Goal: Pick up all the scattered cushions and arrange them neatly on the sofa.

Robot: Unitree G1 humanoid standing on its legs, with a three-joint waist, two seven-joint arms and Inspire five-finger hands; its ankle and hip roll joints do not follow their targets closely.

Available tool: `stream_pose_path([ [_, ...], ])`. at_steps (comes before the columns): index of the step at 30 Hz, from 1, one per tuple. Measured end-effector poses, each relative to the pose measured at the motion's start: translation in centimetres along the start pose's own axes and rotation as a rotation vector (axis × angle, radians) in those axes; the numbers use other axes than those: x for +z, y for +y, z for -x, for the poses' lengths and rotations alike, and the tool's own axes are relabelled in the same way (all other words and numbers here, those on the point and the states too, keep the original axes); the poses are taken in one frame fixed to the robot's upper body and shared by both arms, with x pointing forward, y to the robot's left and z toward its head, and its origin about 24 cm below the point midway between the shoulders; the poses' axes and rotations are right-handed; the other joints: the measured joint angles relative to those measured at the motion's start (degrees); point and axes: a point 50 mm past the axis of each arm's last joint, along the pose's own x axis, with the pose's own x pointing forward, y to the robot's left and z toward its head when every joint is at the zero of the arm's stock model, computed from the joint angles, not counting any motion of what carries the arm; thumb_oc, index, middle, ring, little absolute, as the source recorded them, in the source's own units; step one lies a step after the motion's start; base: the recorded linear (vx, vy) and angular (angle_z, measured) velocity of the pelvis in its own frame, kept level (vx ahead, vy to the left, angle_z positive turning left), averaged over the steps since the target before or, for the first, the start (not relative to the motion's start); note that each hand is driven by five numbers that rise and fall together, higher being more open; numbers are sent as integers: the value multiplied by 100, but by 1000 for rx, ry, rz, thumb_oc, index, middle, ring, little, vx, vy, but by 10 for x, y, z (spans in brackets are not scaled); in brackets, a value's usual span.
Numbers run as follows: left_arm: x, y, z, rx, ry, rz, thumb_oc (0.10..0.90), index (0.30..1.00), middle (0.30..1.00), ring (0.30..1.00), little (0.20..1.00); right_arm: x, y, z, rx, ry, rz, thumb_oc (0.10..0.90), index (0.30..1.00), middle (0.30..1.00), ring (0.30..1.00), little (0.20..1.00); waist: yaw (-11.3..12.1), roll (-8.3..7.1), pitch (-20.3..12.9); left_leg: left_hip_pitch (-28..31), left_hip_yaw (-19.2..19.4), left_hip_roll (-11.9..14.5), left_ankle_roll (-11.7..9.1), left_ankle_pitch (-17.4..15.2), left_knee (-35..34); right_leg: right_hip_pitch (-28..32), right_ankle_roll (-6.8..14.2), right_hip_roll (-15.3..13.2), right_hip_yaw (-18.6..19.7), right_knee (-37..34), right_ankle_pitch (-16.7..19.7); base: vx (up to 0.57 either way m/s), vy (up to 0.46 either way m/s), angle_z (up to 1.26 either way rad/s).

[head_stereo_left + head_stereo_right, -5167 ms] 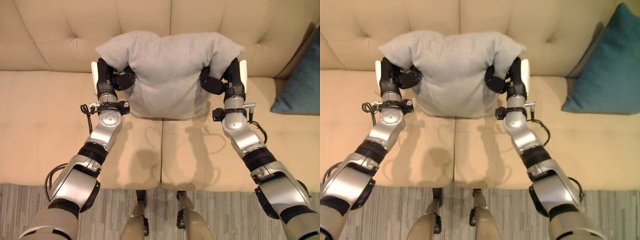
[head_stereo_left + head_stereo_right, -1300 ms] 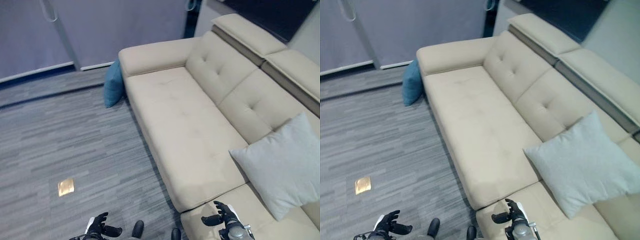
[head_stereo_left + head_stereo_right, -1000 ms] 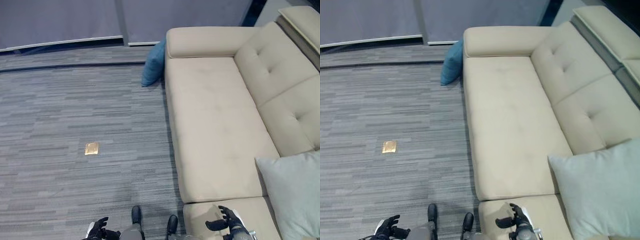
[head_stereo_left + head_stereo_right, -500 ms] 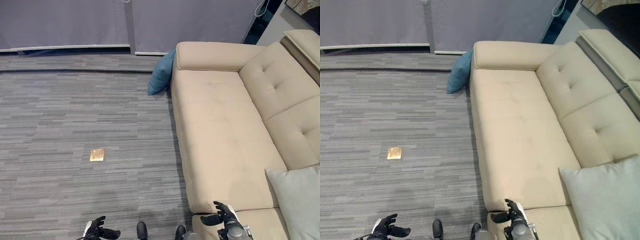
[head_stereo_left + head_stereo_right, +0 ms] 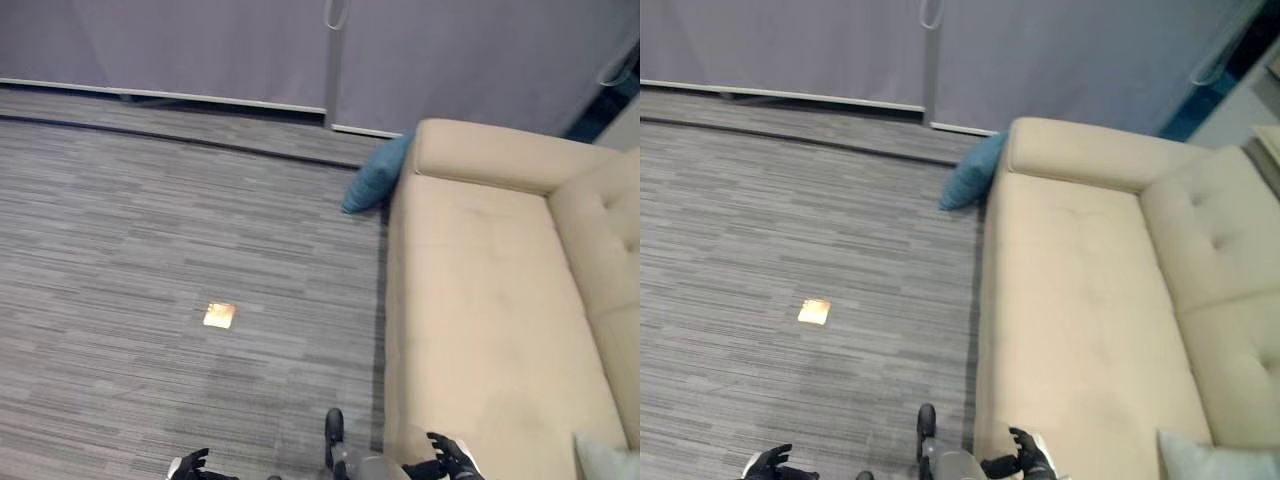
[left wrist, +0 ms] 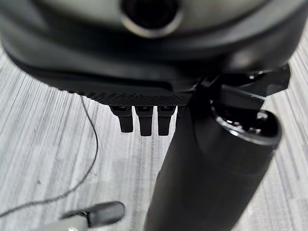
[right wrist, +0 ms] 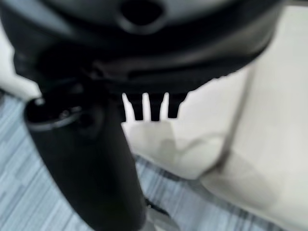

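Here we list a teal cushion (image 5: 375,176) on the grey floor (image 5: 150,250), leaning against the beige sofa (image 5: 480,300) at its armrest end; a pale grey cushion (image 5: 1215,458) on the sofa seat; a small gold plate (image 5: 219,315) in the floor. Our left hand (image 5: 190,466) and right hand (image 5: 448,462) hang low, fingers loosely spread, holding nothing.

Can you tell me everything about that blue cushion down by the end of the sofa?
The blue cushion is teal, soft-looking fabric, with a pointed corner showing. It is not on the seat: it stands tilted on the grey striped floor, leaning against the outer side of the beige sofa, just under its armrest, near the grey wall. Part of it is hidden behind the armrest. Neither hand touches it; both hands, the left hand and right hand, are open and far from it.
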Motion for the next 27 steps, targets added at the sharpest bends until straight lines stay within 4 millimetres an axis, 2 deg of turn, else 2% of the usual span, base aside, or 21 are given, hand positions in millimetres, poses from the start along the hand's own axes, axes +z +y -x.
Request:
stream_pose_path([
  [1, 0, -1, 0, -3, -1, 1, 800, 900, 900, 900, 900, 5, -3, -2, -7, -13, 2, 800, 900, 900, 900, 900, -5, -49, -6, -63, 35, -40, -69, -12, 277, 206, -26, -21, -20, -197, 81, 100, -33, 21],
  [2, 0, -3, 0, -6, -4, 3, 800, 900, 900, 900, 900, 8, -7, -2, -17, -30, 5, 800, 900, 900, 900, 900, 8, -106, -13, -154, 86, -88, -159, -84, 534, 358, -383, -37, 7, -310, 142, 115, -40, 10],
  [3, 1, -4, 1, -10, -7, 7, 800, 900, 900, 900, 900, 13, -11, -4, -28, -47, 7, 800, 900, 900, 900, 900, 39, -108, -15, -188, 163, -79, -221, -104, 771, 468, -479, -38, 11, -363, 52, 78, -32, 10],
  [5, 15, -4, -2, -9, -44, 12, 800, 900, 900, 900, 900, 26, -18, -7, -43, -77, 11, 800, 900, 900, 900, 900, 10, -244, 63, -814, 544, -54, -705, -238, 2006, 592, -619, -151, -65, -365, -111, 118, -39, 27],
  [6, 21, -3, -3, -7, -64, 14, 800, 900, 900, 900, 900, 29, -19, -8, -46, -83, 11, 800, 900, 900, 900, 900, 32, -337, 114, -1058, 813, 12, -666, -254, 2254, 631, -640, -208, -97, -365, -153, 197, -40, 22],
  [7, 26, -3, -3, -7, -84, 16, 800, 900, 900, 900, 900, 33, -19, -9, -47, -91, 11, 800, 900, 900, 900, 900, 78, -429, 128, -1283, 972, 44, -607, -268, 2042, 643, -634, -242, -75, -367, -207, 216, -20, 10],
  [9, 29, 0, -4, -3, -89, 14, 800, 900, 900, 900, 900, 39, -19, -11, -46, -101, 12, 800, 900, 900, 900, 900, 87, -488, 138, -1550, 961, 69, -575, -157, 1258, 726, -616, -241, -78, -405, -310, 194, 14, -1],
  [10, 28, 1, -4, 0, -83, 14, 800, 900, 900, 900, 900, 38, -18, -11, -45, -91, 12, 800, 900, 900, 900, 900, 92, -492, 137, -1622, 953, 84, -552, 69, 828, 796, -585, -232, -77, -405, -362, 197, 41, -8],
  [11, 28, 1, -4, 1, -85, 19, 800, 900, 900, 900, 900, 36, -18, -11, -47, -84, 13, 800, 900, 900, 900, 900, 138, -460, 132, -1736, 929, 115, -587, 331, 494, 880, -568, -201, -64, -405, -422, 307, 95, -17],
  [12, 34, 0, -5, -1, -99, 25, 800, 900, 900, 900, 900, 26, -17, -10, -43, -55, 16, 800, 900, 900, 900, 900, 232, -374, 114, -1989, 874, 197, -748, 723, 226, 1021, -528, -126, -7, -405, -556, 424, 191, -57],
  [13, 35, -2, -5, -4, -99, 41, 800, 900, 900, 900, 900, 18, -16, -9, -41, -25, 19, 800, 900, 900, 900, 900, 342, -268, 140, -2006, 627, 219, -786, 837, 70, 1177, -471, -54, 234, -403, -647, 458, 232, -73],
  [14, 34, -2, -5, -5, -96, 41, 800, 900, 900, 900, 900, 16, -17, -8, -42, -17, 20, 800, 900, 900, 900, 900, 340, -214, 115, -1978, 595, 212, -774, 846, 114, 1247, -409, -52, 321, -399, -704, 387, 240, -84],
  [15, 30, -2, -4, -5, -83, 38, 800, 900, 900, 900, 900, 12, -16, -7, -41, -6, 21, 800, 900, 900, 900, 900, 333, -160, 84, -1912, 617, 200, -716, 859, 149, 1341, -331, -58, 413, -373, -772, 272, 198, -66],
  [16, 19, -1, -3, -3, -47, 31, 800, 900, 900, 900, 900, 6, -16, -6, -40, 7, 21, 800, 900, 900, 900, 900, 283, -35, 3, -1743, 638, 188, -486, 930, 99, 1480, -241, -56, 501, -358, -865, 253, 209, -61],
  [17, 11, 0, -2, 1, -22, 26, 800, 900, 900, 900, 900, 0, -13, -4, -33, 22, 21, 800, 900, 900, 900, 900, 210, -24, -47, -1610, 690, 124, -140, 1214, 50, 1535, -120, -116, 585, -297, -987, 225, 196, -57],
  [19, 2, 6, -1, 14, 5, 17, 800, 900, 900, 900, 900, -11, -1, 1, -5, 52, 10, 800, 900, 900, 900, 900, 142, -174, -143, -1371, 908, -160, 179, 1129, -81, 1386, 169, -434, 726, 275, -1346, 207, 199, -41],
  [21, 5, 7, -2, 17, 2, 15, 800, 900, 900, 900, 900, -15, 6, 3, 13, 68, 3, 800, 900, 900, 900, 900, 133, -204, -162, -1234, 1041, -336, 362, 1026, -123, 1131, 430, -650, 730, 927, -1597, 157, 182, -32],
  [22, 7, 8, -3, 20, -1, 13, 800, 900, 900, 900, 900, -12, 10, 3, 24, 62, -2, 800, 900, 900, 900, 900, 142, -183, -148, -1136, 1100, -372, 445, 966, -139, 796, 583, -678, 774, 1681, -1734, 126, 150, -35],
  [24, 12, 14, -4, 34, -14, 6, 800, 900, 900, 900, 900, 4, 10, -1, 16, 14, -15, 800, 900, 900, 900, 900, -6, -140, -113, -1009, 1086, -434, 555, 873, -132, -149, 711, -781, 944, 3632, -1791, 149, 151, -9],
  [26, 18, 21, -5, 49, -36, -6, 800, 900, 900, 900, 900, 14, 10, -3, 18, -20, -15, 800, 900, 900, 900, 900, -65, -198, -67, -824, 1097, -571, 675, 719, -139, -568, 746, -848, 1160, 4183, -1802, 368, 191, 4],
  [27, 24, 20, -6, 46, -59, -6, 800, 900, 900, 900, 900, 24, 10, -4, 17, -52, -19, 800, 900, 900, 900, 900, -55, -195, -52, -580, 1139, -629, 810, 445, -256, -838, 689, -896, 985, 4128, -1819, 395, 124, -26],
])
